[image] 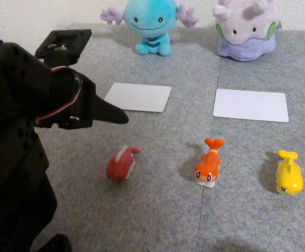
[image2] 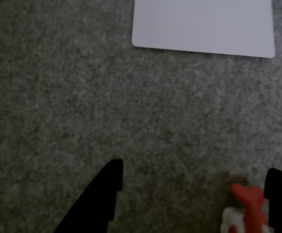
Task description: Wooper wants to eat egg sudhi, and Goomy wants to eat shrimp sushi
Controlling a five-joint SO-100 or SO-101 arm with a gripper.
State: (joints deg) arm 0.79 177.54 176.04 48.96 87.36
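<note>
Blue plush (image: 151,23): seated upright at far edge of grey carpeted worktop (image: 162,210), left of centre in the other view, face toward camera.
Lilac plush (image: 246,29): upright at same far edge, toward far right corner, well apart from blue plush.
White card (image: 138,97): flat on worktop, just in front of blue plush; also seen along top edge of wrist view (image2: 204,24).
Second white card (image: 251,105): flat in front of lilac plush, apart from first card.
Yellow fish toy (image: 288,173): on worktop near right edge, nearer the front than second card, tail pointed to far edge.
Orange fish toy (image: 209,164): near middle of worktop, between yellow fish toy and red fish toy, apart from both, tail up and away.
Red fish toy (image: 122,164): left of orange fish toy, lying on worktop; in wrist view (image2: 245,211) near bottom right corner, just beside right-hand finger.
Black arm (image: 16,131): along left edge of the other view.
Gripper (image: 122,116): raised above worktop, behind red fish toy, pointed rightward; in wrist view (image2: 199,187) fingers (image2: 104,194) spread wide, nothing held between them, bare carpet in the gap.
</note>
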